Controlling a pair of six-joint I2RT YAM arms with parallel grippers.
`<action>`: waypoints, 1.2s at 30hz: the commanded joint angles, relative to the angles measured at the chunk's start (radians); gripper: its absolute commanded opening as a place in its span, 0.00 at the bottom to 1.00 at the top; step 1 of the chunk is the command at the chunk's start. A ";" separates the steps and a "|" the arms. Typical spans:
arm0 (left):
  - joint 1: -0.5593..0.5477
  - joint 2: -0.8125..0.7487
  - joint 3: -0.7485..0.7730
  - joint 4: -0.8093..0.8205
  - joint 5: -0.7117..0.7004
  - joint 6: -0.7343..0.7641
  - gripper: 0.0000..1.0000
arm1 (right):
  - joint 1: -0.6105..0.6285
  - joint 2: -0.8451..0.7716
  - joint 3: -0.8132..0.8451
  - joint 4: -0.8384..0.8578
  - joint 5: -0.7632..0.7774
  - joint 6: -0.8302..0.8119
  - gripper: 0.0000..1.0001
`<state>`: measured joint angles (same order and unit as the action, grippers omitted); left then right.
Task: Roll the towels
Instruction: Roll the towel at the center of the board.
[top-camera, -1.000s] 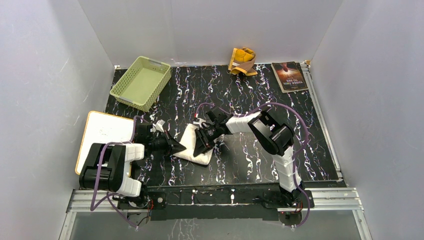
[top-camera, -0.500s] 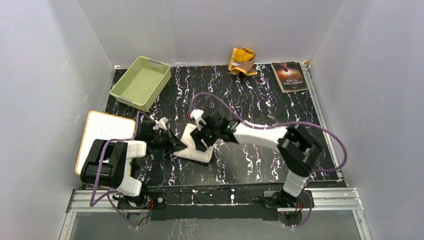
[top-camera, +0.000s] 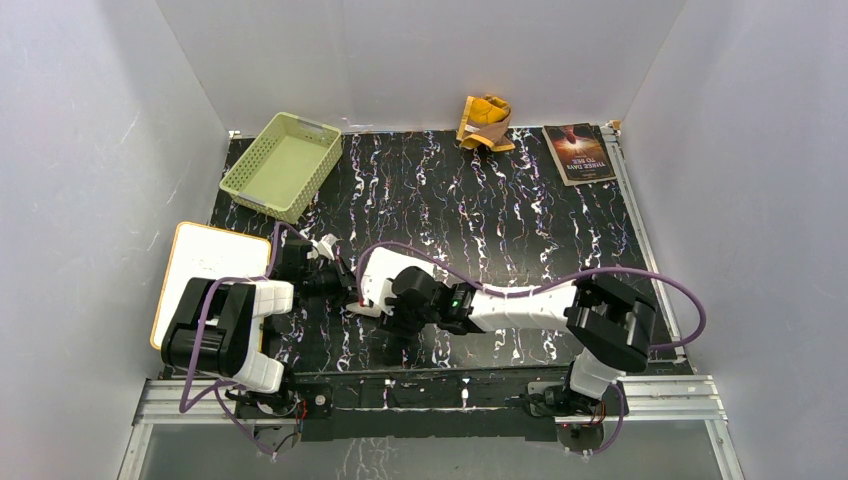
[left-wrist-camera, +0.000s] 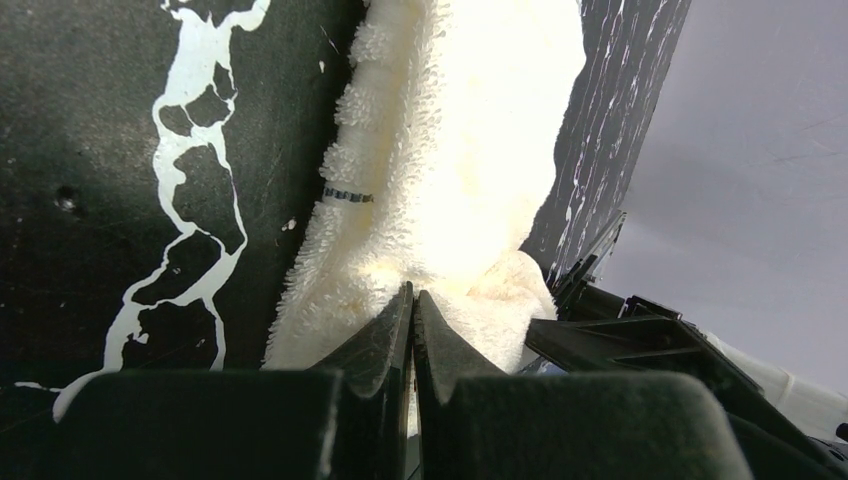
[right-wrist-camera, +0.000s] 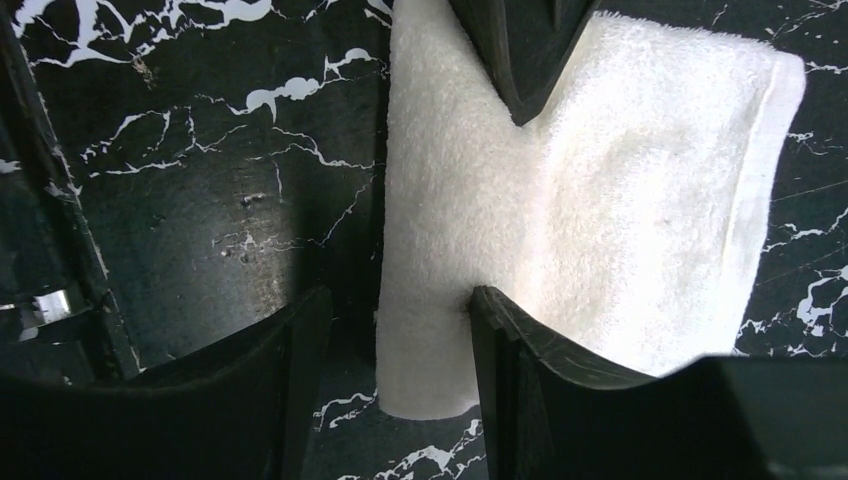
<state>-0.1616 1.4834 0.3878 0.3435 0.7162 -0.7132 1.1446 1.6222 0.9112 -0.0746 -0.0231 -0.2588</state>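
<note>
- black marble-patterned table (top-camera: 520, 220) inside grey walls; the cream-white towel (top-camera: 376, 288) lies folded flat near the front, between the two arms
- mustard-yellow towel (top-camera: 485, 122) sits crumpled at the back edge, just beside the dark-covered book (top-camera: 578, 152) and well apart from both arms; a green basket (top-camera: 282, 164) stands at the back left
- left gripper (left-wrist-camera: 412, 295) has its jaws fully together, tips pushed into one end of the cream-white towel; whether any cloth is nipped between them i cannot tell
- right gripper (right-wrist-camera: 395, 310) stands about half open with nothing held, straddling the towel's long edge: one finger on the cloth, the other on bare table beside it
- step in hand, as i judge it: starting the roll on the white towel, which has its near long edge already turned over
- next move likely calls for the right fingers to close on that edge and turn it further over towards the pinned side, while the left tips hold the cloth from sliding
</note>
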 joint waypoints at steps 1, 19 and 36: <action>-0.012 0.045 -0.023 -0.104 -0.133 0.067 0.00 | 0.005 0.032 0.018 0.067 0.018 -0.054 0.49; 0.056 -0.123 -0.025 -0.198 -0.249 -0.040 0.00 | -0.049 0.077 -0.035 -0.027 -0.081 0.212 0.04; 0.073 -0.445 0.174 -0.556 -0.352 0.036 0.00 | -0.409 0.080 -0.107 0.095 -0.850 0.534 0.00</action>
<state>-0.0929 1.0313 0.5213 -0.1162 0.3367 -0.7303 0.7975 1.6920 0.8341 -0.0029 -0.6693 0.1299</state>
